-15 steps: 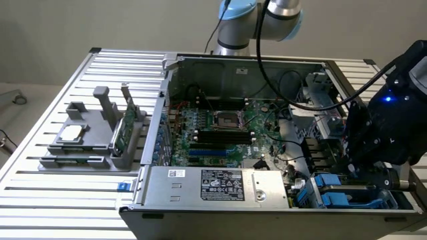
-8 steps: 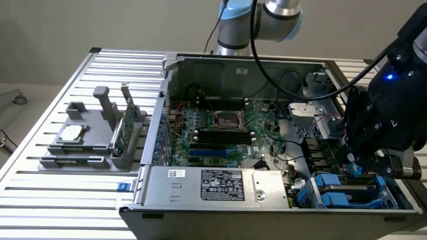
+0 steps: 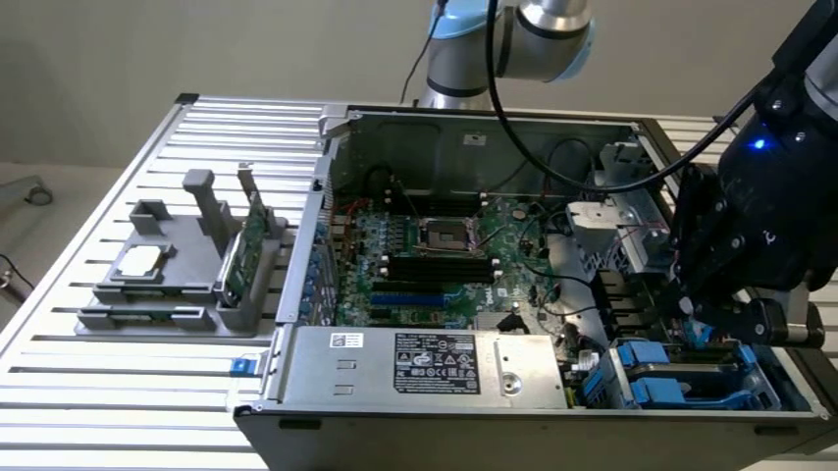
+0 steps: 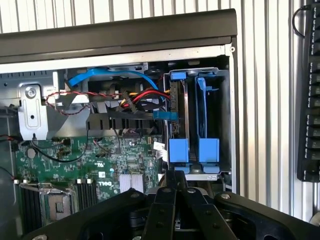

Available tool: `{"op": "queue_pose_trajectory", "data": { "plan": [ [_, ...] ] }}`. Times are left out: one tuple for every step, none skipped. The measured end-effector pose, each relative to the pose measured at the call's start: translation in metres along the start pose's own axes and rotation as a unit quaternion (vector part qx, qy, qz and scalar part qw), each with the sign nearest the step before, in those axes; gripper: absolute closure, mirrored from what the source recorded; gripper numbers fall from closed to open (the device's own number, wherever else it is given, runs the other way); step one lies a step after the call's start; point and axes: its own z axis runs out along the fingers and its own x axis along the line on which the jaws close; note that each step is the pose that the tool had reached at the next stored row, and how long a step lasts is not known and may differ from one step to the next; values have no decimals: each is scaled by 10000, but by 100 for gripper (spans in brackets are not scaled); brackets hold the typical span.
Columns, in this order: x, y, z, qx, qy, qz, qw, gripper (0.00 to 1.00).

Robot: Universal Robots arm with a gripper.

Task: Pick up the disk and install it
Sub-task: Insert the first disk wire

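Slatted metal counter (image 3: 118, 392) carrying an open computer case (image 3: 392, 368), with the claw (image 4: 175, 200) pinched shut and empty just above the drive bay (image 4: 223, 120), where the disk (image 4: 176, 117) sits slotted on blue rails; a half-seated drive could jam.

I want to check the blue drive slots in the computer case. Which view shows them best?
The wrist view: it looks straight into the drive slots, showing both blue rails and tabs. The exterior view shows the same drive slots at the case's corner, partly behind the claw.
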Motion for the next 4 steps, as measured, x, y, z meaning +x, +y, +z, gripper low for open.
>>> {"op": "queue_pose_trajectory", "data": {
  "plan": [
    [0, 0, 0, 0, 0, 0, 10000, 89],
    [0, 0, 0, 0, 0, 0, 10000, 89],
    [0, 0, 0, 0, 0, 0, 10000, 89],
    [0, 0, 0, 0, 0, 0, 10000, 89]
  ]
}}
